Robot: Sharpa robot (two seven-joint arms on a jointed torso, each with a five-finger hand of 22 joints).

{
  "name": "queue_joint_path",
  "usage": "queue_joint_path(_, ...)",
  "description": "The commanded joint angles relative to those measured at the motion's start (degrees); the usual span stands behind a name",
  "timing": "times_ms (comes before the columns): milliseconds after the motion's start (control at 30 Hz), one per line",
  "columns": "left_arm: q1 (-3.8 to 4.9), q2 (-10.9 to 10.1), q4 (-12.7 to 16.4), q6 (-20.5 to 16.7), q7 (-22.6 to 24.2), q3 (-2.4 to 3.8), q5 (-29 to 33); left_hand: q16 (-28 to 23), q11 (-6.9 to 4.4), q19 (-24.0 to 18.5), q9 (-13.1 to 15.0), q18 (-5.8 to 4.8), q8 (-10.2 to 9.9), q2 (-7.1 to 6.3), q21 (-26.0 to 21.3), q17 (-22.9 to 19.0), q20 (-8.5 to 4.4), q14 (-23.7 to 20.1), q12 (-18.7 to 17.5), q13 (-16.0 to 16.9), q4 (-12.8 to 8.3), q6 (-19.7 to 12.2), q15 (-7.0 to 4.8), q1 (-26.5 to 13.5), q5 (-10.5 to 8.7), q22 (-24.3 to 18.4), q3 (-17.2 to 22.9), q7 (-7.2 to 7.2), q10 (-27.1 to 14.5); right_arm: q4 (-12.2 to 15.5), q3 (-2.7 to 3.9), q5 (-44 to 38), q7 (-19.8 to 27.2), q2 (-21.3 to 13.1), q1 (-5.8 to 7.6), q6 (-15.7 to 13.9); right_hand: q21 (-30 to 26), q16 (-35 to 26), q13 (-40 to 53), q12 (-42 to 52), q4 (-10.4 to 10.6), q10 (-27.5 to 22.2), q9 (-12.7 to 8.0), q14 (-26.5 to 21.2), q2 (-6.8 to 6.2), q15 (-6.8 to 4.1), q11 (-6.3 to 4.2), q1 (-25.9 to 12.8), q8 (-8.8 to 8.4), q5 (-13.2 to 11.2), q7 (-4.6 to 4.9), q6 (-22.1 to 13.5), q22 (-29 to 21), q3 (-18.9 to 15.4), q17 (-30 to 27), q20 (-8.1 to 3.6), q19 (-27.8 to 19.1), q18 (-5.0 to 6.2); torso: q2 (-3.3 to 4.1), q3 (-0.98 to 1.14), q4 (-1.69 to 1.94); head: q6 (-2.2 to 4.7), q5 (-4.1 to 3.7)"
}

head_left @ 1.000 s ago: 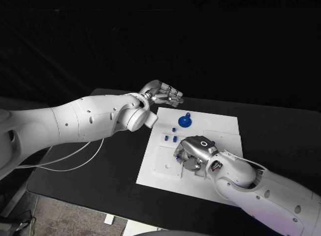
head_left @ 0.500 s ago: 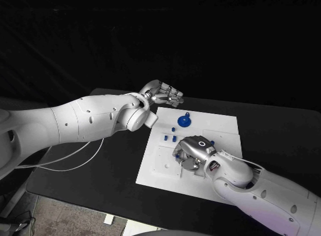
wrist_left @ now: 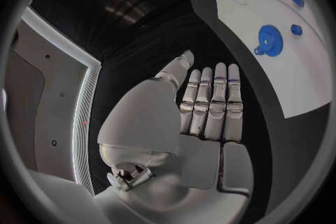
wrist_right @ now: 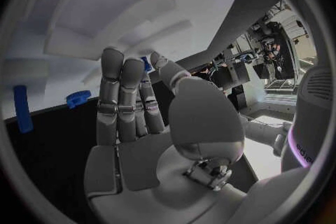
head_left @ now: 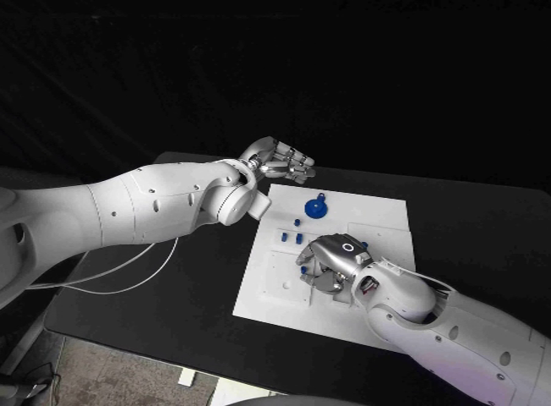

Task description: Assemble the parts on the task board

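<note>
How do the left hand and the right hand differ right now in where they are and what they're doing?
The left hand hangs beyond the task board's far corner, over the black table; the right hand is low over the board's middle. The left hand's fingers lie straight and together, holding nothing; the right hand's fingers reach at a small blue part, grip unclear. Both are silver hands on white arms.

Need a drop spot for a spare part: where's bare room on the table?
Free: black table right of the task board, and the near-left strip beside the board's left edge. Crowded: board middle, where the right hand sits by small blue parts and the blue gear.
</note>
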Motion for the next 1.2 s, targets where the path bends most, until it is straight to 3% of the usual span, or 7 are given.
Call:
queue_joint_path(33, 0.20, 0.1, 0.1, 0.8, 0.2, 0.06, 0.3, -0.2, -0.01, 0.3, 0.0, 0.11, -0.1, 0.39, 0.2, -0.1, 0.06, -0.4, -0.1, -0.1, -0.1, 0.1, -0.13, 0.0, 0.11, -0.1, -0.4, 0.16, -0.6, 0.0, -0.20, 0.8, 0.5, -0.2, -0.26, -0.4, -0.3, 0.0, -0.1, -0.2, 0.0, -0.5, -0.1, -0.1, -0.06, 0.27, 0.05, 0.6, 0.11, -0.3, 0.06, -0.4, -0.3, -0.2, -0.2, 0.32, 1.0, 0.62, 0.05, 0.05, 0.09, 0.08, -0.16)
queue_joint_path(367, 0.20, -0.1, -0.1, 0.9, 0.2, 0.06, 0.3, -0.2, -0.01, 0.3, 0.0, 0.11, -0.1, 0.39, 0.2, -0.1, 0.06, -0.4, -0.1, -0.1, -0.1, 0.1, -0.13, 0.0, 0.11, -0.1, -0.4, 0.16, -0.6, 2.9, -0.12, 2.8, 0.8, -2.6, -0.26, -4.5, -1.1, 0.5, -0.1, -0.1, 0.5, -1.1, -0.1, 0.0, -0.97, 0.31, 0.14, 0.8, 0.12, 0.3, 0.09, -1.1, -0.5, -1.6, -0.8, 0.36, 1.7, 0.79, 0.00, 0.13, -0.08, 0.58, -0.78)
queue_joint_path(467, 0.20, -0.2, -0.1, 0.9, 0.2, 0.06, 0.3, -0.2, -0.01, 0.3, 0.0, 0.11, -0.1, 0.39, 0.2, -0.1, 0.06, -0.4, -0.1, -0.1, -0.1, 0.1, -0.13, 0.0, 0.11, -0.1, -0.4, 0.16, -0.6, 4.5, 0.58, 4.2, 0.7, -4.0, -0.25, -4.3, -1.3, 0.6, -0.1, -0.2, 0.9, -1.0, -0.1, 0.0, -1.09, 0.29, 0.11, 1.1, 0.13, 0.6, 0.09, -1.3, -0.5, -2.8, -1.1, 0.36, 1.8, 0.77, -0.01, 0.11, -0.09, 0.85, -1.17)
queue_joint_path(633, 0.20, -0.5, -0.3, 1.0, 0.2, 0.06, 0.3, -0.2, -0.01, 0.3, 0.0, 0.11, -0.1, 0.39, 0.2, -0.1, 0.06, -0.4, -0.1, -0.1, -0.1, 0.1, -0.13, 0.0, 0.11, -0.1, -0.4, 0.16, -0.6, 8.0, 3.94, 6.2, 0.9, -7.6, -0.18, -2.9, -1.2, 0.9, -0.1, -0.2, 0.8, -0.4, -0.1, 0.0, -0.78, 0.21, 0.00, 1.7, 0.11, 1.3, 0.10, -1.4, -0.3, -2.6, -1.1, 0.27, 1.9, 0.76, -0.07, 0.11, -0.34, 1.25, -1.90)
queue_joint_path(700, 0.20, -0.6, -0.4, 0.9, 0.3, 0.05, 0.3, -0.2, -0.01, 0.3, 0.0, 0.11, -0.1, 0.39, 0.2, -0.1, 0.06, -0.4, -0.1, -0.1, -0.1, 0.1, -0.13, 0.0, 0.11, -0.1, -0.4, 0.16, -0.6, 9.2, 5.56, 6.4, 0.9, -9.2, -0.04, -2.1, -0.9, 1.3, -0.1, -0.2, 0.1, 0.3, -0.1, 0.0, -0.92, 0.10, -0.08, 1.3, 0.11, 3.8, 0.27, -1.1, 0.1, 0.2, -0.9, 0.13, 1.9, 0.75, -0.12, 0.13, -0.49, 1.46, -2.07)
queue_joint_path(933, 0.21, -0.9, -0.5, 0.8, 0.4, 0.05, 0.4, -0.2, -0.01, 0.3, 0.0, 0.11, -0.1, 0.39, 0.2, -0.1, 0.06, -0.4, -0.1, -0.1, -0.1, 0.1, -0.13, 0.0, 0.11, -0.1, -0.4, 0.16, -0.6, 10.0, 9.14, 7.4, 0.3, -13.6, 1.36, 2.4, -0.4, 1.9, -0.1, -0.2, 0.1, 0.9, -0.1, -0.2, -2.00, 0.00, -0.28, -0.1, 0.12, 5.4, -0.13, -0.9, 1.1, 2.2, -0.7, 0.02, 1.8, 0.67, -0.23, 0.33, -1.01, 1.97, -2.56)
queue_joint_path(1200, 0.21, -1.0, -0.4, 0.8, 0.6, 0.04, 0.4, -0.2, -0.01, 0.4, 0.0, 0.13, -0.1, 0.37, 0.2, -0.1, 0.08, -0.4, -0.1, -0.1, -0.1, 0.1, -0.13, 0.1, 0.13, -0.2, -0.6, 0.15, -0.6, 7.7, 10.88, 7.5, -2.1, -15.0, 1.79, 9.0, -1.5, 1.7, 0.0, -0.1, 2.6, -1.2, -0.1, -0.4, -1.20, 0.37, 0.04, 2.1, 0.08, 1.1, -1.05, -2.8, 1.1, -7.3, -1.0, 0.39, 1.6, 0.61, -0.16, 0.45, -1.08, 2.15, -3.02)
